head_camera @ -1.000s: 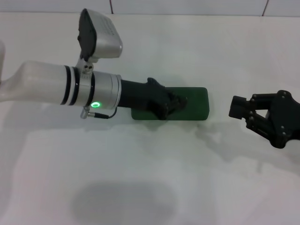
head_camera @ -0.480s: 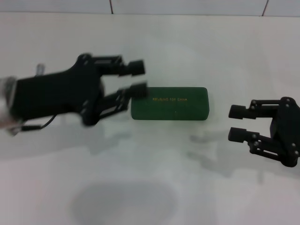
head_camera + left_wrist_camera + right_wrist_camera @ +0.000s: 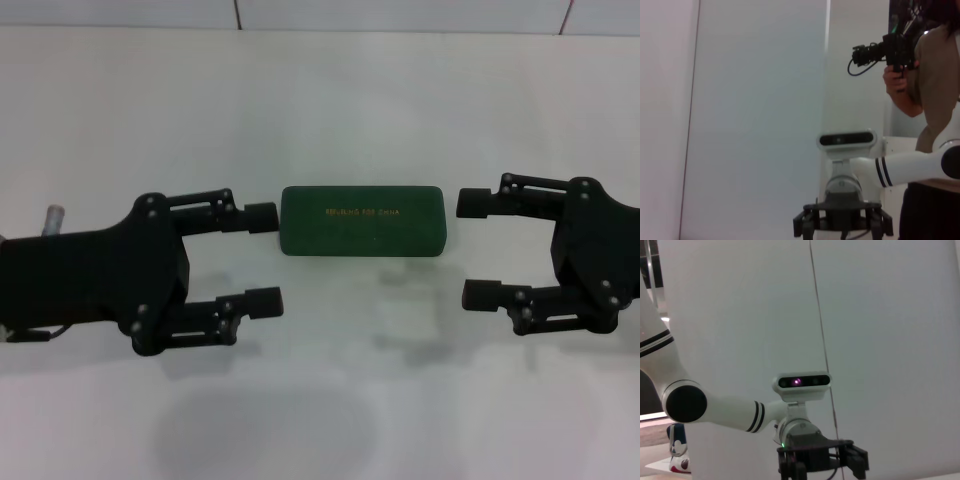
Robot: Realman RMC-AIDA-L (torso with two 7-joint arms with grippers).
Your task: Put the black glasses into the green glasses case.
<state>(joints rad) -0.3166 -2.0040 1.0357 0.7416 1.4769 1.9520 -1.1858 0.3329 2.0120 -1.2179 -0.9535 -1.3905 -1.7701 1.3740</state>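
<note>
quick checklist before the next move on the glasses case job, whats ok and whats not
1. Green glasses case flat on the table: ok.
2. Case lid: shut, lettering up; not ok if the glasses must go in.
3. Black glasses in view: not ok, none seen in any view.
4. Left tool open, empty, off the case's left end: ok.
5. Right tool open, empty, off the right end: ok.
6. Whether the glasses are already inside: cannot tell.
</note>
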